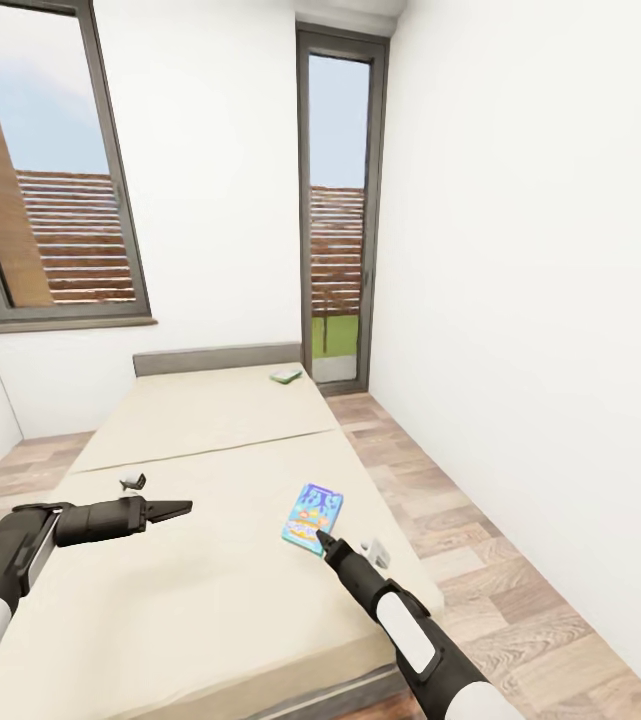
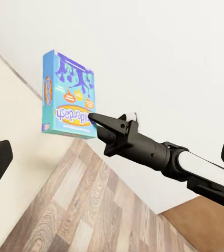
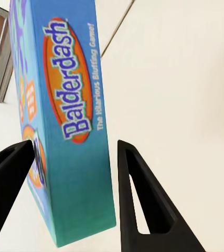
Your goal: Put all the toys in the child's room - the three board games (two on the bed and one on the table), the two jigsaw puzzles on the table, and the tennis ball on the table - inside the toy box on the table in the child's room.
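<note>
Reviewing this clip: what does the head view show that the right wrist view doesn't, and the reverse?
Head view alone: the whole bed, a second game box near the headboard, two windows, the left gripper over the mattress.
Right wrist view alone: the Balderdash lettering on the blue box, and the open fingers straddling its edge.
Both: the blue box, the right gripper at it, the beige mattress.
</note>
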Tool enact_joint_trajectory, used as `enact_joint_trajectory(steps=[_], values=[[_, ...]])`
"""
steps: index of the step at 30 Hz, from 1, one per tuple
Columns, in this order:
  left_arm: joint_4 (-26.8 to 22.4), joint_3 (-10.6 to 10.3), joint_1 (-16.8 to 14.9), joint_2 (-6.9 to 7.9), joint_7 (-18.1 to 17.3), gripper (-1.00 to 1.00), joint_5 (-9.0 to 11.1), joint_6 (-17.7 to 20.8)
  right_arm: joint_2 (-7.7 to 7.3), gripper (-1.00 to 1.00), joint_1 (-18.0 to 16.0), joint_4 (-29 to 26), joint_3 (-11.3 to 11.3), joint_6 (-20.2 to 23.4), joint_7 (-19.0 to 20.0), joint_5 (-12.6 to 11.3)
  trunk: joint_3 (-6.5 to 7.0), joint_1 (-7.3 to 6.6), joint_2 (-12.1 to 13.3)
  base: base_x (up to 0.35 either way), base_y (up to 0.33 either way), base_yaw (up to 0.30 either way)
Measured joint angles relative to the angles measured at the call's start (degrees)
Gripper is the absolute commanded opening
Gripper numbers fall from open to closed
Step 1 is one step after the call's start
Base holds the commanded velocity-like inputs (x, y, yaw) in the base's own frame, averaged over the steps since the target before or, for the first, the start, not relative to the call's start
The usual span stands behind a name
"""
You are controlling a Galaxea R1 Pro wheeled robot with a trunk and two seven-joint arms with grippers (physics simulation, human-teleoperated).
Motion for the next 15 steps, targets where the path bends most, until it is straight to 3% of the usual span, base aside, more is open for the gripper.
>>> enact_joint_trajectory(steps=[15], values=[[0.0, 0.0, 0.0, 0.19, 0.0, 1.00, 0.0, -0.1, 0.00, -1.00, 0.0, 0.0, -0.1, 0.0, -0.6, -0.1, 2.69, -3.30, 6.0, 0.000, 0.000, 0.000]])
